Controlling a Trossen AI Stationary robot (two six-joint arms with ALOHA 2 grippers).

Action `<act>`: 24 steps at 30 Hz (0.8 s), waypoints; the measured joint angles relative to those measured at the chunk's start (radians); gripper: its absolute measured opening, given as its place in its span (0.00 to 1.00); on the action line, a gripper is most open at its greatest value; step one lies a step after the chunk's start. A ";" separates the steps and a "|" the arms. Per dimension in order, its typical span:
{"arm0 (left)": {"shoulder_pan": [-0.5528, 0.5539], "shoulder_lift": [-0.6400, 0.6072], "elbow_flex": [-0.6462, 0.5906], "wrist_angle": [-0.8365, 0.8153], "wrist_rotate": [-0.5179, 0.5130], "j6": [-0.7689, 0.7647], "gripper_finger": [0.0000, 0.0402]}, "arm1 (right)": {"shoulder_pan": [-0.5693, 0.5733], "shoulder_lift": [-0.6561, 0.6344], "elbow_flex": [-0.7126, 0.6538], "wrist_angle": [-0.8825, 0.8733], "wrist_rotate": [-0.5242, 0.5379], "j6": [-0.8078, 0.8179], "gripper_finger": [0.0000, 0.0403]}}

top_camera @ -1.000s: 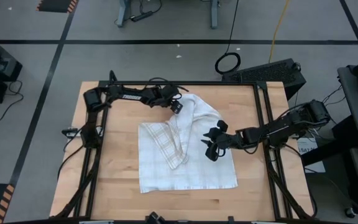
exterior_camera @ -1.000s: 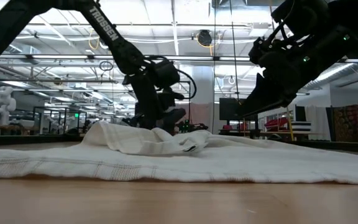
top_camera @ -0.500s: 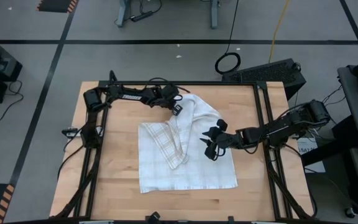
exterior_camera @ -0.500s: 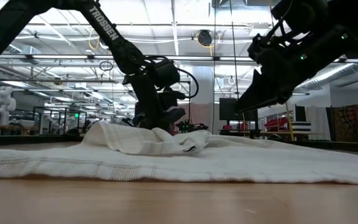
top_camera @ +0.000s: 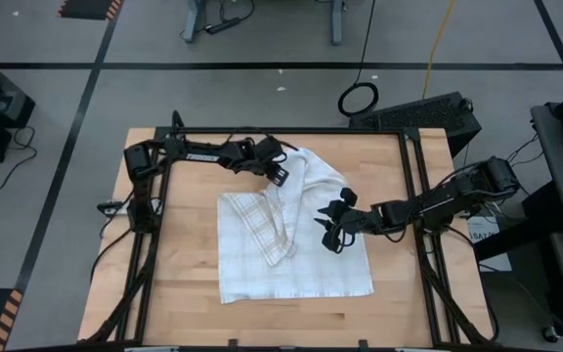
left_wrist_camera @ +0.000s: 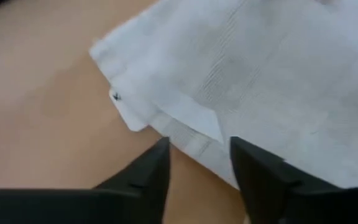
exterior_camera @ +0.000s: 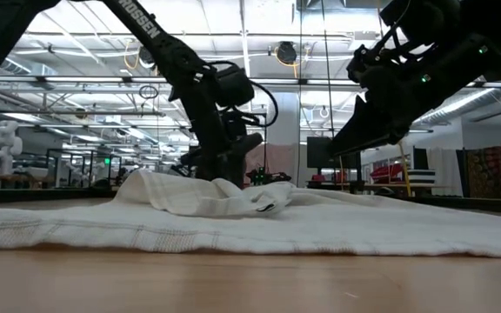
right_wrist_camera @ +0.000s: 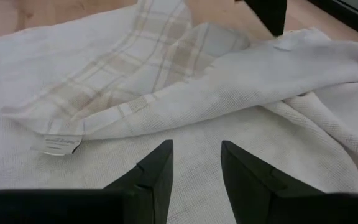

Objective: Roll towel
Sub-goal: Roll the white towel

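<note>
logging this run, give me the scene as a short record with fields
towel: spread on the table, unrolled, one edge folded over the middle
tag: on the folded edge
left gripper: open, at the towel's far corner
right gripper: open, above the towel's right side
holding: neither gripper grips the cloth
task state: rolling not yet begun

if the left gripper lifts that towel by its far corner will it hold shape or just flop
Probably flop: the towel is thin cloth, already bunched into soft folds where one flap lies turned over. It looks light, so pushing would likely wrinkle it rather than slide it whole. The left gripper sits open at its corner; the right gripper hovers open.
</note>
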 joint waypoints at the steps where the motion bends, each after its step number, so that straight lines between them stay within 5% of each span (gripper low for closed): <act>1: -0.001 0.006 0.000 0.000 0.000 -0.016 0.49 | 0.000 0.000 0.000 0.000 0.000 -0.003 0.31; 5: 0.001 0.023 0.000 0.048 -0.021 -0.067 0.62 | 0.001 0.000 0.000 -0.002 -0.001 -0.010 0.31; 9: 0.005 0.031 -0.002 0.081 -0.022 -0.071 0.65 | 0.006 0.000 0.000 -0.003 -0.001 -0.027 0.31; 20: -0.007 0.066 -0.001 0.073 0.031 -0.097 0.48 | 0.026 0.000 0.000 -0.002 0.001 -0.069 0.31; 24: -0.008 0.096 0.002 0.101 0.032 -0.066 0.34 | 0.026 0.000 0.000 0.001 0.001 -0.084 0.31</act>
